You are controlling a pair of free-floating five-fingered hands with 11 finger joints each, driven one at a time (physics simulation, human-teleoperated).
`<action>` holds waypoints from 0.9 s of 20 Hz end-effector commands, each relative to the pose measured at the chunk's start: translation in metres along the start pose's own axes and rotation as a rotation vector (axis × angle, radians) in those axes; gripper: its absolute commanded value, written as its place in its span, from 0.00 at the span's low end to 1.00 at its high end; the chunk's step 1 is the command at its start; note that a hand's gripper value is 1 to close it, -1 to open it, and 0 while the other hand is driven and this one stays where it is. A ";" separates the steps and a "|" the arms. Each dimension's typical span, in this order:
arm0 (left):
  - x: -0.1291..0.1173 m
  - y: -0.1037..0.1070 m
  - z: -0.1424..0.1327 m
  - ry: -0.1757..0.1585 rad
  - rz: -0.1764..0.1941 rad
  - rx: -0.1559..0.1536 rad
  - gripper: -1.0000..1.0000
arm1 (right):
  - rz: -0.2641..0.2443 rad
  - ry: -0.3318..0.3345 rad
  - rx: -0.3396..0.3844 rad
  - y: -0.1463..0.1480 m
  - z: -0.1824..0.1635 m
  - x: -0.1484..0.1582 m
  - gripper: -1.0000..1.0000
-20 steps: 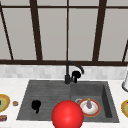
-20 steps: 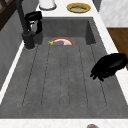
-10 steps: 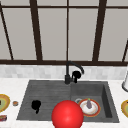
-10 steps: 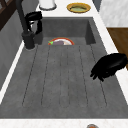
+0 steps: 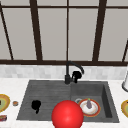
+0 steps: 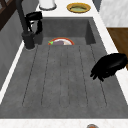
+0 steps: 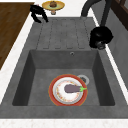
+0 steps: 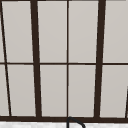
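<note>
My left hand (image 5: pixel 36 105) hovers over the ribbed drainboard (image 5: pixel 50 95), palm down with its fingers relaxed and holding nothing. It shows near the drainboard's front edge in the left side view (image 6: pixel 110 65) and at the far end in the right side view (image 7: pixel 38 12). My right hand (image 5: pixel 76 75) is against the black faucet (image 5: pixel 67 75), just right of its post, also seen in the left side view (image 6: pixel 35 18) and right side view (image 7: pixel 100 37). In the basin lies a red-rimmed plate (image 7: pixel 53 96) bearing a purple eggplant (image 7: pixel 72 88).
A large red ball (image 5: pixel 67 115) covers the sink's front edge. A yellow plate (image 5: pixel 3 102) and small items (image 5: pixel 15 103) sit on the left counter. On the right counter are another yellow plate (image 6: pixel 78 7) and a white jar (image 6: pixel 47 3). A window spans the back wall.
</note>
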 end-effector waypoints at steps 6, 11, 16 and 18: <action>0.000 0.000 0.000 0.000 0.000 0.000 0.50 | -0.096 0.016 -0.033 0.016 0.014 -0.016 1.00; 0.000 0.000 0.000 0.000 0.000 0.000 0.50 | -0.119 0.010 -0.047 0.018 0.015 -0.019 1.00; 0.000 0.000 0.000 0.000 0.000 0.000 0.50 | -0.142 0.003 -0.058 0.019 0.016 -0.022 1.00; 0.000 0.000 0.000 0.000 0.000 0.000 0.50 | -0.151 -0.001 -0.062 0.019 0.016 -0.023 1.00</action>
